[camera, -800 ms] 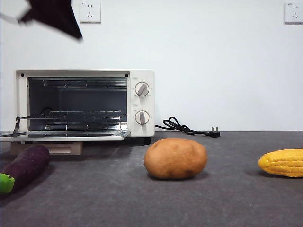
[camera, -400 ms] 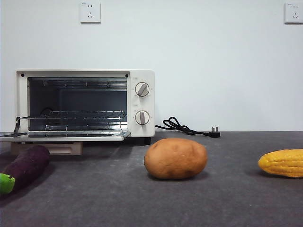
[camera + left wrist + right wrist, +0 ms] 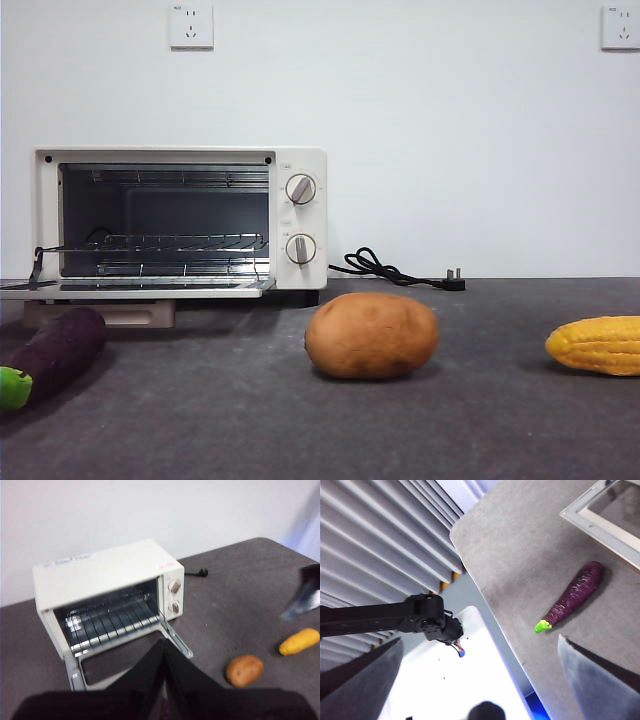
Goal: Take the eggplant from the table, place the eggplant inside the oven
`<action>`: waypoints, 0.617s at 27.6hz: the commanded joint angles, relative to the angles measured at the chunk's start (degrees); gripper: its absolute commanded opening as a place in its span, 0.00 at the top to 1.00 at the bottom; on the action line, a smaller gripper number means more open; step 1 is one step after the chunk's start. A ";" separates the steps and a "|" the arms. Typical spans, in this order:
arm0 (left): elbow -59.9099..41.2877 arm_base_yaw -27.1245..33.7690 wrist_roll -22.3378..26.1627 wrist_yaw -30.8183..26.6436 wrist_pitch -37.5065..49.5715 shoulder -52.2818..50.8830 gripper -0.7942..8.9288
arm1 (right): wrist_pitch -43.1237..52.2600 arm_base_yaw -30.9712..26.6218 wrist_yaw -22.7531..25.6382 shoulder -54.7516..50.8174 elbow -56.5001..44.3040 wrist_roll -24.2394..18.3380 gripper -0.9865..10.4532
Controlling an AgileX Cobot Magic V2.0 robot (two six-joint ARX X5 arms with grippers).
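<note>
While the eggplant (image 3: 572, 596) lies on the table (image 3: 400, 430) between the right gripper's (image 3: 480, 680) spread jaws and well beyond them, the left gripper (image 3: 164, 652), seemingly pressed shut, hangs high in front of the open oven (image 3: 107, 597)

Plain white wall (image 3: 470, 150) behind, evenly lit, with two white wall sockets (image 3: 190, 25) set high, one toward each side. Pale vertical blinds (image 3: 375, 545) off past the edge on the right wrist view, above a grey-blue floor (image 3: 465, 592) with a bright white patch (image 3: 465, 680).
</note>
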 commanded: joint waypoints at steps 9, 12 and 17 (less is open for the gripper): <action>-0.42 -0.04 -0.48 0.04 -4.76 -1.90 0.92 | 12.33 12.46 13.00 15.76 0.07 6.60 0.37; -0.42 -0.04 -0.22 0.07 -4.55 -1.90 0.92 | 13.68 14.03 16.02 20.06 0.07 7.28 0.37; -0.42 -0.04 -0.15 0.07 -4.59 -1.90 0.92 | 15.76 15.58 19.82 26.56 0.07 8.98 0.37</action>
